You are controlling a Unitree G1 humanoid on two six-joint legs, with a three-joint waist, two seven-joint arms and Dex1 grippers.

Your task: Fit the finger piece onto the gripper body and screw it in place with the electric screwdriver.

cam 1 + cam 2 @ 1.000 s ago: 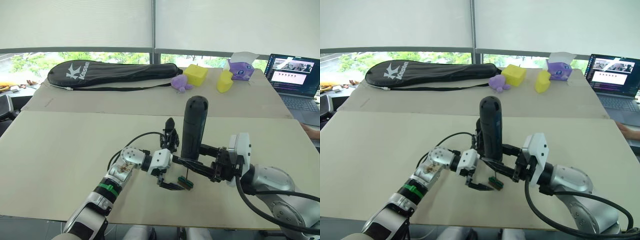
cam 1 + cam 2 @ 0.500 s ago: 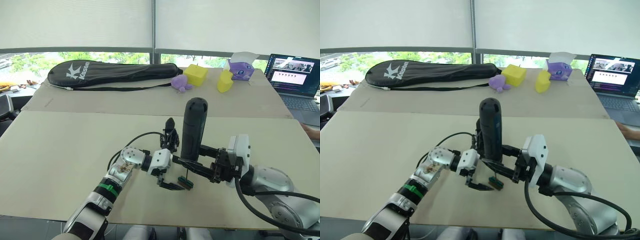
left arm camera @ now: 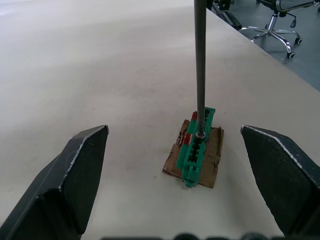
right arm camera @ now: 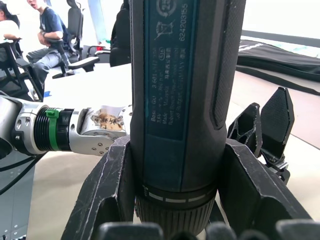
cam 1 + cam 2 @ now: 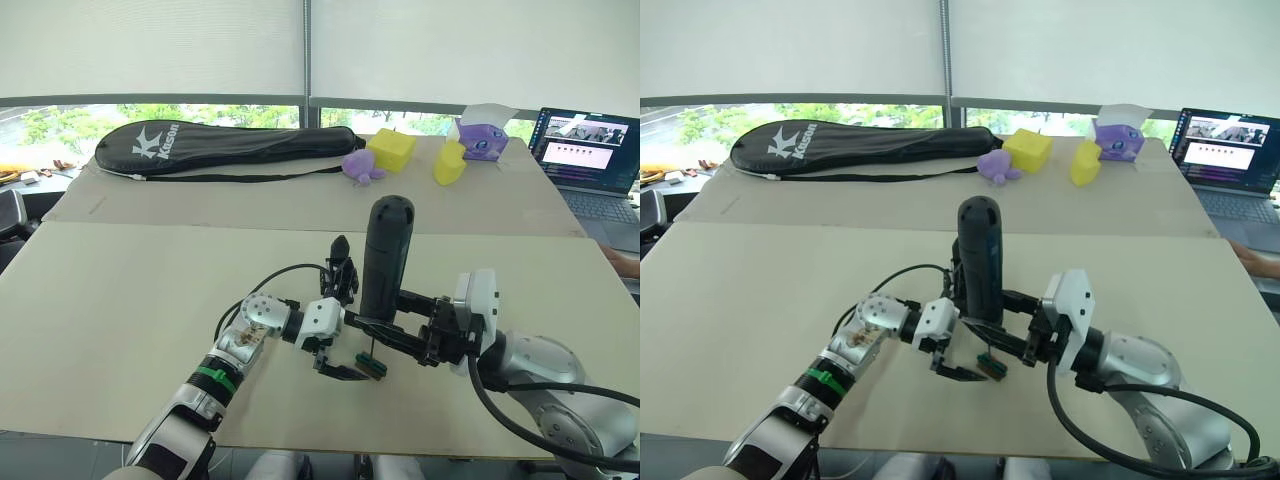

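Nothing had shifted noticeably over the last second; both arms held their pose. On the table (image 5: pixel 120 300), the right gripper (image 5: pixel 405 318) was clamped around the electric screwdriver (image 5: pixel 386 255), held upright, its bit (image 3: pixel 200 65) coming down onto the green block (image 3: pixel 197 147) on a brown scrap (image 3: pixel 215 160). The left gripper (image 3: pixel 187 165) stood spread wide, gripping nothing, its fingers straddling the block. The gripper body (image 5: pixel 340 275) stood just behind the left gripper's wrist, beside the screwdriver. For good driving, the bit probably needed to stay vertical and seated, with light pressure.
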